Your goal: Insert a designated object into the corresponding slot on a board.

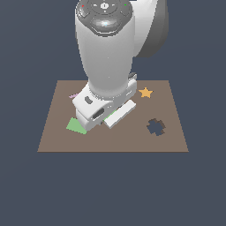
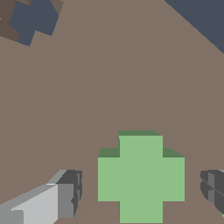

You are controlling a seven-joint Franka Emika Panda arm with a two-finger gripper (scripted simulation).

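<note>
1. Lying flat on the brown board (image 2: 109, 87), one light-green cross (image 2: 141, 178) is sitting between the two fingertips of the gripper (image 2: 142, 192) in the wrist view.
2. One grey fingertip (image 2: 70, 192) is standing on one side of the cross and the other (image 2: 214, 189) on the opposite side; a strip of bare board is showing between each fingertip and the cross, so the jaws are standing apart and are clamping nothing.
3. One dark navy cross-shaped slot (image 2: 33, 19) is showing farther off on the board in the same view, well apart from the cross.
4. In the exterior view, the single white arm (image 1: 106, 57) is reaching down almost vertically over the board's middle, with the gripper (image 1: 102, 115) low over the surface.
5. One green shape (image 1: 76, 126) is lying just beside the gripper, toward the exterior view's left.
6. The slot (image 1: 156, 127) is sitting toward the exterior view's right.
7. One orange star (image 1: 145, 92) is lying beyond the slot, near the far edge.
8. One small pinkish piece (image 1: 73, 95) is peeking out beside the arm, too hidden to identify.
</note>
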